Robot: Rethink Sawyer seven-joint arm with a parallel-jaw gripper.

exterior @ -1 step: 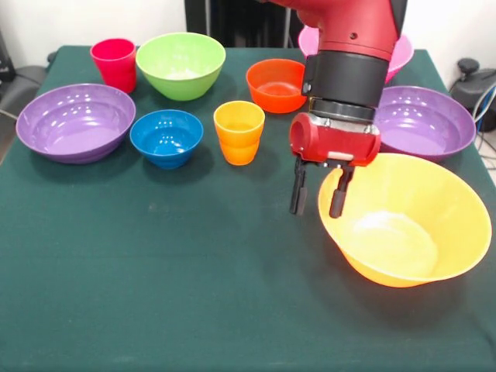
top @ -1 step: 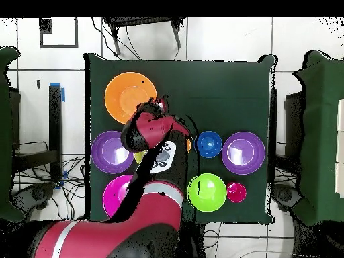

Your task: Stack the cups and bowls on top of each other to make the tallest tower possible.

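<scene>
My gripper (exterior @ -1 step: 318,191) hangs open at the left rim of the big yellow-orange bowl (exterior @ -1 step: 407,221), one finger inside the rim and one outside, holding nothing. In the overhead view the gripper (top @ -1 step: 160,105) sits at the edge of that bowl (top @ -1 step: 127,95). The other pieces stand apart on the green cloth. They are an orange cup (exterior @ -1 step: 239,132), a red-pink cup (exterior @ -1 step: 115,63), a blue bowl (exterior @ -1 step: 166,137), a green bowl (exterior @ -1 step: 180,63), an orange-red bowl (exterior @ -1 step: 273,84), two purple bowls (exterior @ -1 step: 76,122) (exterior @ -1 step: 426,122), and a pink bowl (exterior @ -1 step: 403,51) behind the arm. No tower stands.
The red arm (top @ -1 step: 156,168) covers the table's middle in the overhead view. Other green-covered tables stand off the table's left and right sides (top @ -1 step: 309,134). The near half of the cloth (exterior @ -1 step: 155,294) in the front view holds no pieces but the big yellow-orange bowl.
</scene>
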